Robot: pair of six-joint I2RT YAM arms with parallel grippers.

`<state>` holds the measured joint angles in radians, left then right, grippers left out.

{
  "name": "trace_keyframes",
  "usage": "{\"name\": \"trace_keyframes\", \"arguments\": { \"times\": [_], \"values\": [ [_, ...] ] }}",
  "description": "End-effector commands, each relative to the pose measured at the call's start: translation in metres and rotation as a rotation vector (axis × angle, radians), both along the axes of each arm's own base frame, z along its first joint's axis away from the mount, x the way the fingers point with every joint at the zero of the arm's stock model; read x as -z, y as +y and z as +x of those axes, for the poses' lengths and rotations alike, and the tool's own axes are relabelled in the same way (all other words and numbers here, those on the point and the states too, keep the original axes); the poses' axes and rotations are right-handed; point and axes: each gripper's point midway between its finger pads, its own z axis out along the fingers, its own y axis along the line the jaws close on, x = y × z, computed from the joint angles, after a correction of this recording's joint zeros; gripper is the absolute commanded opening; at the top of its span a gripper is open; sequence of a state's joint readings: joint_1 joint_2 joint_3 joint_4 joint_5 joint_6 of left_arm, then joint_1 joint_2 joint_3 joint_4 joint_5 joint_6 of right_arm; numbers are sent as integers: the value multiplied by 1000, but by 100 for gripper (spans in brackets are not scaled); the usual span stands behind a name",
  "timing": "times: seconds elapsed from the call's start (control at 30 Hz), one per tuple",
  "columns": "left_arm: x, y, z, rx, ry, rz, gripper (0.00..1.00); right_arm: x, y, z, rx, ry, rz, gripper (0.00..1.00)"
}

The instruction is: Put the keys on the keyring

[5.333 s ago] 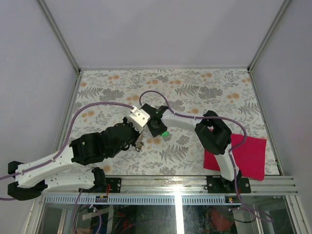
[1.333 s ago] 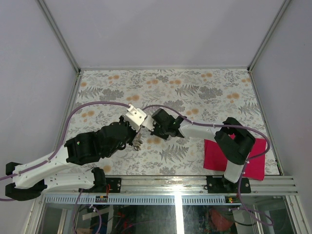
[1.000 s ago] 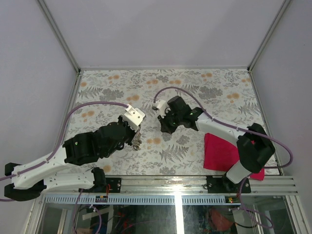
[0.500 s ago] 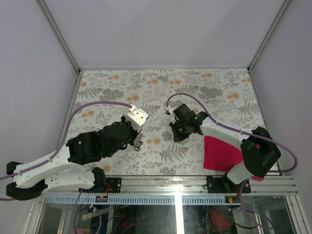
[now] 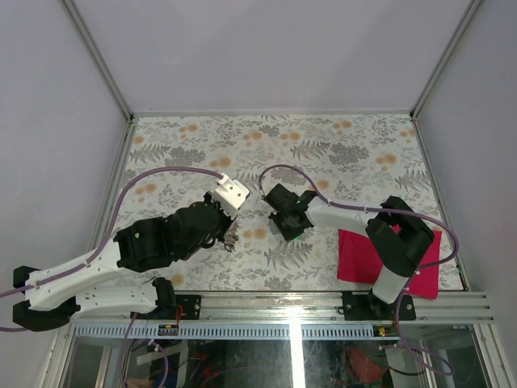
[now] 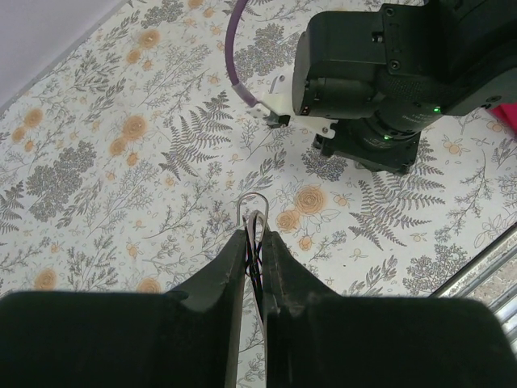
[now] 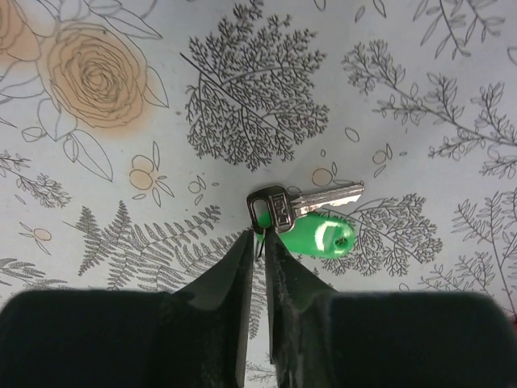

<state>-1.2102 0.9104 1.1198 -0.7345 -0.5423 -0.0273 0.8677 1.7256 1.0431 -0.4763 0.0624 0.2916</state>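
My left gripper (image 6: 256, 238) is shut on the keyring (image 6: 254, 206). The thin silvery wire loop pokes out past the fingertips, with dark strands pinched between the jaws. The same gripper (image 5: 231, 233) hangs left of centre in the top view. The green key (image 7: 319, 234) lies flat on the flowered table, with a silver blade, a dark head and a green plastic tag. My right gripper (image 7: 259, 240) is low at the key's head. Its jaws are open only a narrow slit, and the key's small wire loop sits loosely in that slit. From above, green (image 5: 296, 235) shows at that gripper (image 5: 292, 230). No other keys show.
A red cloth (image 5: 422, 260) lies at the table's near right, partly under the right arm. The right arm's black wrist (image 6: 388, 73) fills the upper right of the left wrist view, with its purple cable beside it. Metal frame rails edge the table.
The right gripper pulled away from the left one, swung right, then came down to the table with the green key. Its jaws have parted slightly. The left arm stayed still.
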Motion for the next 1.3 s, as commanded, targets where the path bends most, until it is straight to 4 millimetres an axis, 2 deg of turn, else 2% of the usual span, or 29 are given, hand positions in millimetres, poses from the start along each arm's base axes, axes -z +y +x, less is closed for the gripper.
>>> {"name": "trace_keyframes", "arguments": {
  "times": [0.0, 0.2, 0.4, 0.57, 0.8, 1.0, 1.27],
  "values": [
    [-22, -10, 2, -6, -21, -102, 0, -9, 15, 14, 8, -58, 16, 20],
    [-21, -10, 3, -7, -20, -98, 0, -12, 12, 12, 3, -57, 13, 33],
    [-19, -10, 3, -6, -21, -90, 0, -13, 11, 6, -4, -37, 25, 36],
    [-17, -10, 3, -8, -19, -86, 0, -17, 18, 3, -8, -28, 51, 40],
    [-16, -10, 3, -9, -19, -84, 0, -17, 19, 3, 1, -75, -21, 45],
    [-17, -8, 2, -10, -19, -90, 0, -19, 23, 3, 7, -124, -75, 43],
    [-17, -6, 2, -12, -20, -94, 0, -12, 21, 3, 1, -144, -155, 31]
  ]
}}
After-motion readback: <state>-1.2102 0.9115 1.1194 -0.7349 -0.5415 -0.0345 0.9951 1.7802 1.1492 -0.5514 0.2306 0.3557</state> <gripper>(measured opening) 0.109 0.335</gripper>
